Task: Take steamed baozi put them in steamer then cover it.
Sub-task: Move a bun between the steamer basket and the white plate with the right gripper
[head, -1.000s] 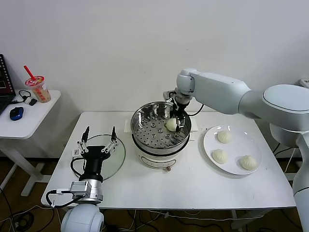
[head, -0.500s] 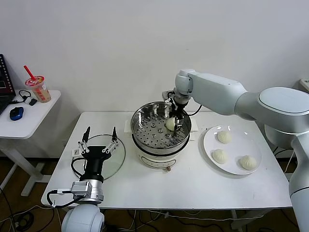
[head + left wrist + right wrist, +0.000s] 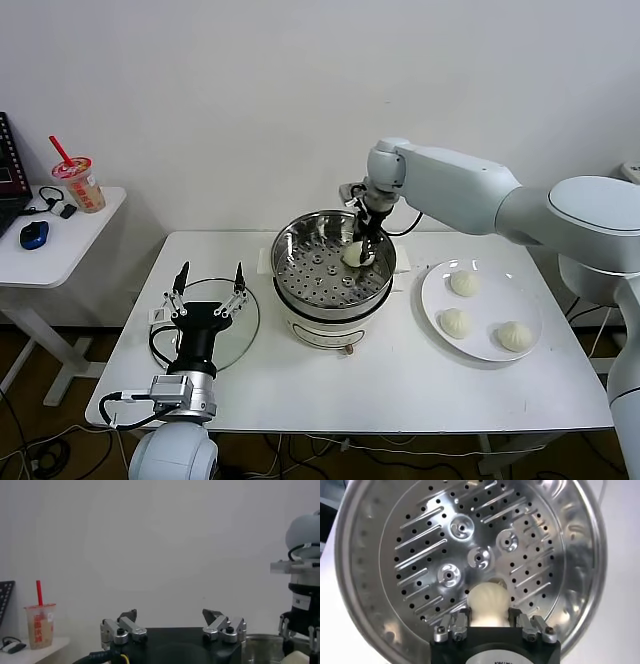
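One small round white dough bun (image 3: 353, 254) sat gripped in your right claw (image 3: 360, 246), fingers clenched on its sides, low inside the round shiny stainless-steel steamer pot (image 3: 300, 252) and a little right of its middle. From the right wrist camera you could see that bun (image 3: 489, 602) just over the perforated steel tray (image 3: 445, 545), whose remaining surface lay bare toward the opposite rim. Three more white buns (image 3: 464, 283) rested on the flat white plate (image 3: 530, 296) just right of the steamer, apart from each other. Your left claw (image 3: 206, 291) hung released, fingers spread wide, above the round glass lid (image 3: 246, 330) on the white counter (image 3: 400, 385), left of the pot.
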Controlling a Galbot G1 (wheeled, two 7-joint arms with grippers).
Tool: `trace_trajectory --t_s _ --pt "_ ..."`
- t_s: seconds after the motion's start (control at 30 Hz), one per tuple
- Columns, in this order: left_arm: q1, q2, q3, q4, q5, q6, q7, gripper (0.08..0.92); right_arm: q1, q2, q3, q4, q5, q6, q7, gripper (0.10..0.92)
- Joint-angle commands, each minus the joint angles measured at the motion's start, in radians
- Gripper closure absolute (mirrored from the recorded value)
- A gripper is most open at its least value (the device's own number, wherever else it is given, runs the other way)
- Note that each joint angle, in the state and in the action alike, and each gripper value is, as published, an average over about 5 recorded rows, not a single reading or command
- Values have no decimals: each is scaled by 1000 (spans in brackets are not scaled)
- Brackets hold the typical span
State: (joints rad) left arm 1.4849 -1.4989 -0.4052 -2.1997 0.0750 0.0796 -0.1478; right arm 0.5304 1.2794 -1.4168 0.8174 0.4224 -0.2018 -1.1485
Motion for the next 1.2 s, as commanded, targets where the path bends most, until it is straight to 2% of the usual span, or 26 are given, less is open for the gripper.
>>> trace_trajectory --t_s 0.03,0.27,0.47,0.9,1.2 --pt "-2 1 1 1 2 2 1 177 149 -47 -37 56 102 15 -13 514" --pt "-6 -12 22 9 26 4 1 177 271 -145 -89 74 142 56 -38 508" --pt "-1 -17 31 14 43 3 2 177 263 -285 -81 96 87 72 -43 508" --pt "24 -18 10 14 46 -2 2 177 -99 -572 258 -7 -279 82 -40 508" --pt "42 -13 9 7 55 -1 3 177 -366 -618 538 -56 -454 81 -29 508"
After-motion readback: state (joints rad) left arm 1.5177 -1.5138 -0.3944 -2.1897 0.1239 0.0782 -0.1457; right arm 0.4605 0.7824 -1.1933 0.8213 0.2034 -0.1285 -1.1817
